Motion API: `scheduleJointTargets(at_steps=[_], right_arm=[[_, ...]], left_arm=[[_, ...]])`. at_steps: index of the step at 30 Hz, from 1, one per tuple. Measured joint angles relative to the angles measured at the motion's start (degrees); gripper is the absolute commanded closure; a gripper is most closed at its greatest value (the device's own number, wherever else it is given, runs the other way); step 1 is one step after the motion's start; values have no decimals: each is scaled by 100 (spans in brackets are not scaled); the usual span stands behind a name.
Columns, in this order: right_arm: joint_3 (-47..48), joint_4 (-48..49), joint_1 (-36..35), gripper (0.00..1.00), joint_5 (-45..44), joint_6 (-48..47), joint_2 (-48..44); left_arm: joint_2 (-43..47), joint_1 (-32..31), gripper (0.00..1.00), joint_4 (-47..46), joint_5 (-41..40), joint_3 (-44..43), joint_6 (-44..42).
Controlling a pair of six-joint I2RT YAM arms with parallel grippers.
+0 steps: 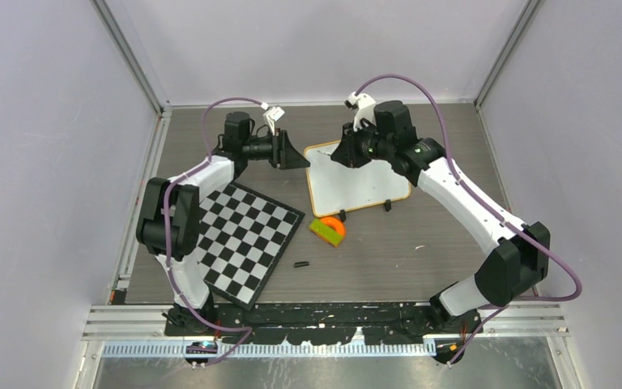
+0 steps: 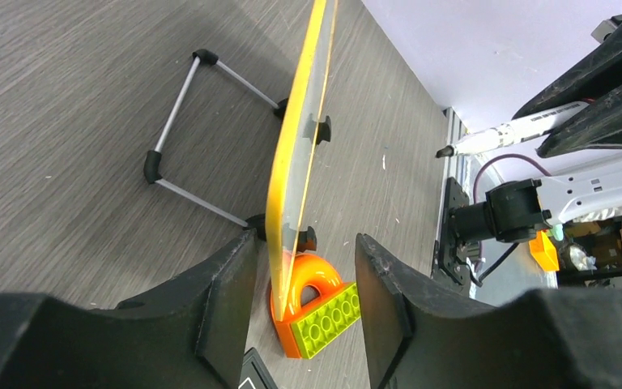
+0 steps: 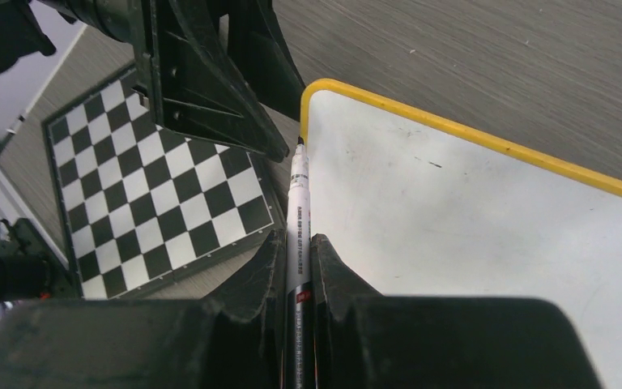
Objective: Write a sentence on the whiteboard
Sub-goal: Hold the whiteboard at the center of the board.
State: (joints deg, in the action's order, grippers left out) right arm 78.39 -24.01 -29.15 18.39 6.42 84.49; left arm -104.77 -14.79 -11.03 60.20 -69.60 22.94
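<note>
The whiteboard (image 1: 364, 182) stands tilted at the middle back of the table, its white face bare apart from faint specks. The sentence is not in view. My left gripper (image 1: 301, 157) is at the board's left edge. In the left wrist view the yellow-looking edge (image 2: 296, 162) runs between my open fingers (image 2: 227, 308), close to the left one, with a gap to the right one. My right gripper (image 3: 296, 239) is shut on a white marker (image 3: 298, 203). The marker's tip sits at the whiteboard's (image 3: 470, 227) far left corner, just beside the left gripper's fingers.
A black-and-white chequered board (image 1: 243, 239) lies left of the whiteboard. An orange arch on a green studded block (image 1: 328, 229) rests by the whiteboard's lower corner. A small black piece (image 1: 300, 264) lies nearer the front. The board's wire stand (image 2: 178, 105) juts out behind it.
</note>
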Motion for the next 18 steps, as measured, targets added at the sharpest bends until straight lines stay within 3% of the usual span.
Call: scheduleJointTargets(at_steps=[6,18], right_arm=[[120,-85,2,100,-4,254,44],[-256,-57,7,100,31,-160,26]], left_arm=[[0,-24,57,-199,0,-83,127],[-2,-24,72,-249,-17,-87,238]])
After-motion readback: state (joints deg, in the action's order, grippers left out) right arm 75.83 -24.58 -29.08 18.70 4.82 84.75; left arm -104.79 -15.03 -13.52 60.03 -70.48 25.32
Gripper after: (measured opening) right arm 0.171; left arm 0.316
